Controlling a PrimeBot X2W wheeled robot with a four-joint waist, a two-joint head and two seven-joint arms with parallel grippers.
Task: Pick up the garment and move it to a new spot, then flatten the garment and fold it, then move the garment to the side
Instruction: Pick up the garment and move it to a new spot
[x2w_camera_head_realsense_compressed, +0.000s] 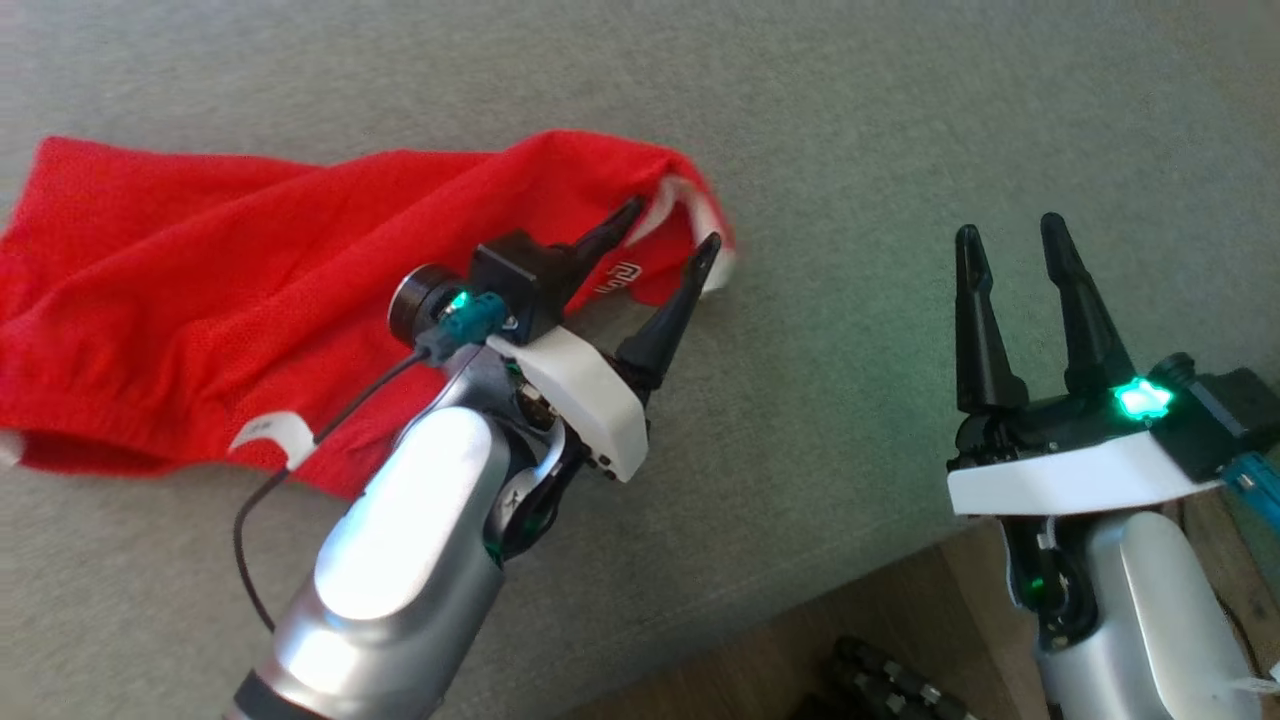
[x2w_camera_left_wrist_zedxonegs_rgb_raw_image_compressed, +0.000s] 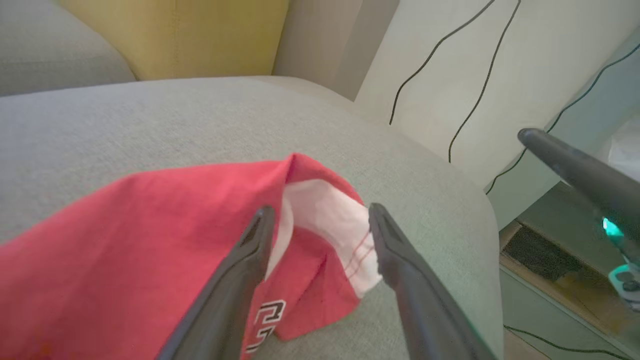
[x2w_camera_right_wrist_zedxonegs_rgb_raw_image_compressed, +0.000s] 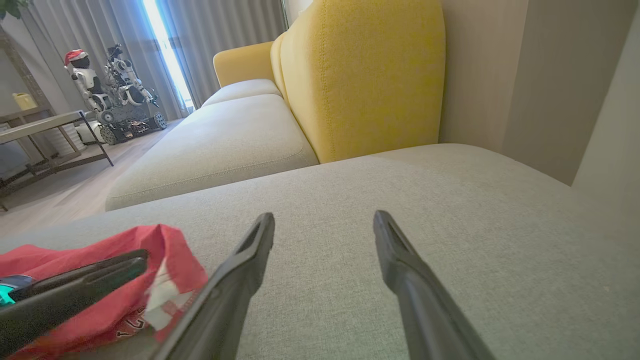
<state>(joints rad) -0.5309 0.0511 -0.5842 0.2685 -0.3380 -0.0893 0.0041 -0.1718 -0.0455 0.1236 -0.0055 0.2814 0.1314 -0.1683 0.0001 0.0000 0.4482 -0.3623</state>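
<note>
Red cloth makes up the garment, a thin mesh fabric lying in a long rumpled heap on the grey sofa cushion, toward the left of the head view. It isn't flat: soft folds run along its length, and its near edge is rolled under. A small white tag sticks out at that near edge. At the right end the cloth rises to a peak and turns over, showing a white panel with red stitching. Just below this sits a logo in black and white, part of it hidden.

The left gripper hovers over that right end with its fingers spread apart and nothing held between them. In the left wrist view the two dark fingers stand on either side of the white panel of the garment; I cannot tell whether they touch the cloth.

The right gripper is well apart from the garment, above bare cushion near the sofa's front edge. Its fingers are spread too, and it holds nothing. The right wrist view shows its fingers over plain grey fabric. The red heap lies off to the left there, and a yellow backrest stands behind.
</note>
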